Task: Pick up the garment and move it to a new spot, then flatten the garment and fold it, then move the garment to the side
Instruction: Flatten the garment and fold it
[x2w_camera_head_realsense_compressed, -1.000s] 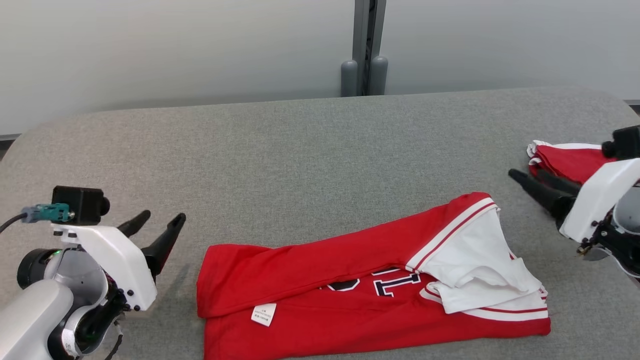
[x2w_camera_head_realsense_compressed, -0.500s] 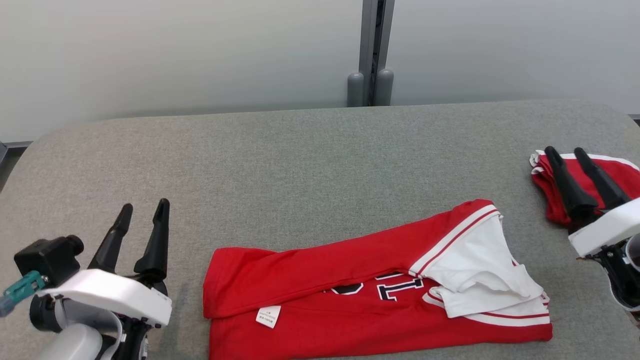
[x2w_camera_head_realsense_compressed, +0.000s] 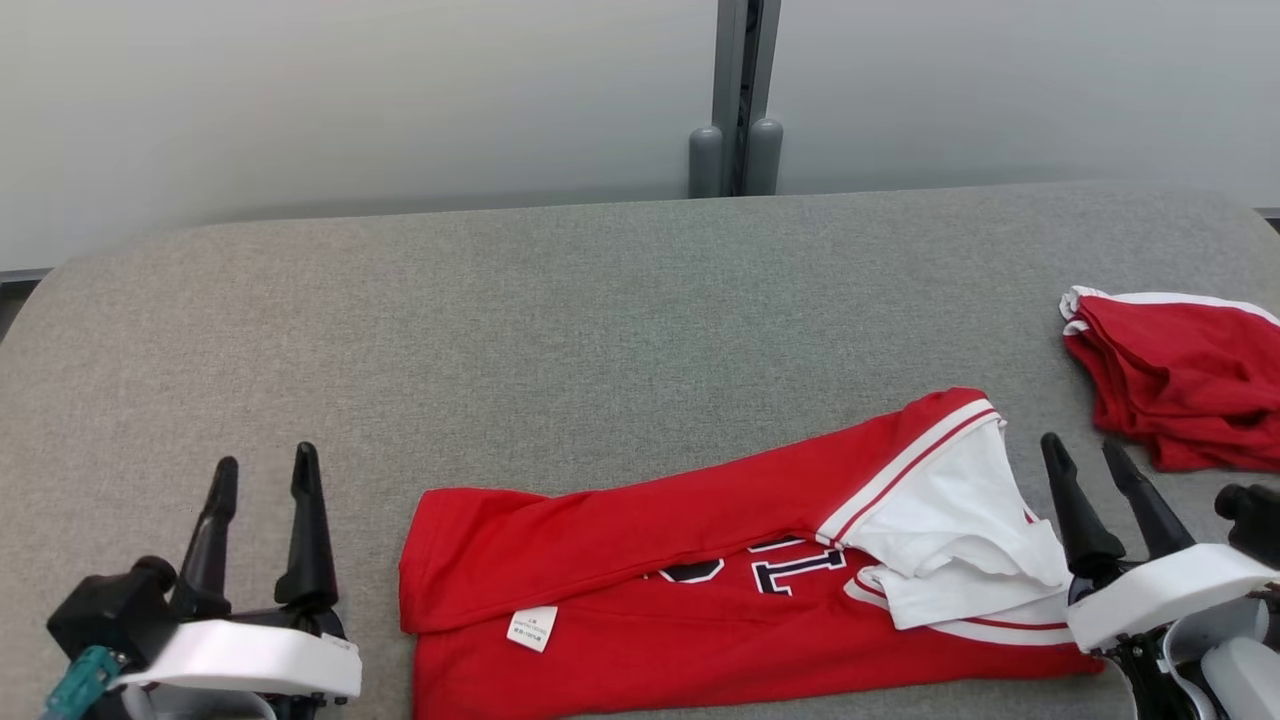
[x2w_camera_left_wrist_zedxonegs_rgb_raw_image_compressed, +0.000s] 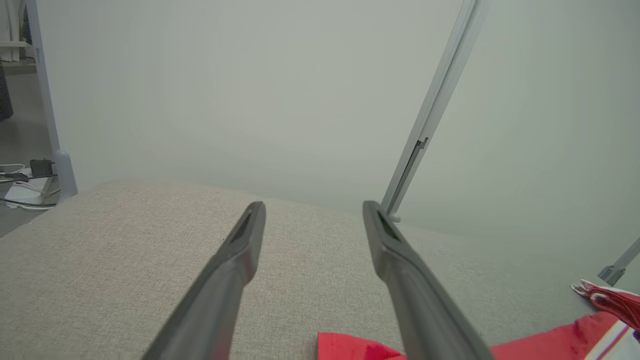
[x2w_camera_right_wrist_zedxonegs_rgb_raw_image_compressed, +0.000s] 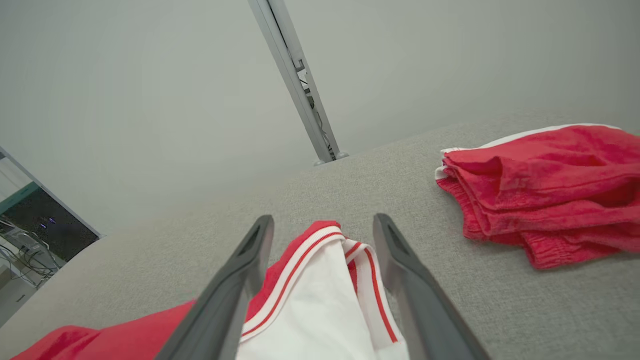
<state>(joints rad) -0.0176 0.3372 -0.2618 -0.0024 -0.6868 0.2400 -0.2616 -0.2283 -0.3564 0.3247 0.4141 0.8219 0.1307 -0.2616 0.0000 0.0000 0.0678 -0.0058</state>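
Note:
A red garment with white trim and dark lettering lies partly folded near the front edge of the grey table; its white inner side is turned up at the right end. In the right wrist view that white part sits between the fingers, below them. My left gripper stands open at the lower left, apart from the garment's left edge, which shows as a red corner. My right gripper stands open just right of the garment's white end, empty.
A second red garment with white trim lies bunched at the table's right edge, also seen as red cloth. A grey post stands behind the table against a pale wall. Bare table stretches across the back and left.
Both grippers have drawn back toward the lower corners and turned their fingers level, toward the back of the table. The right one left the bunched garment and now stands beside the folded garment's white end. The camera shifted slightly.

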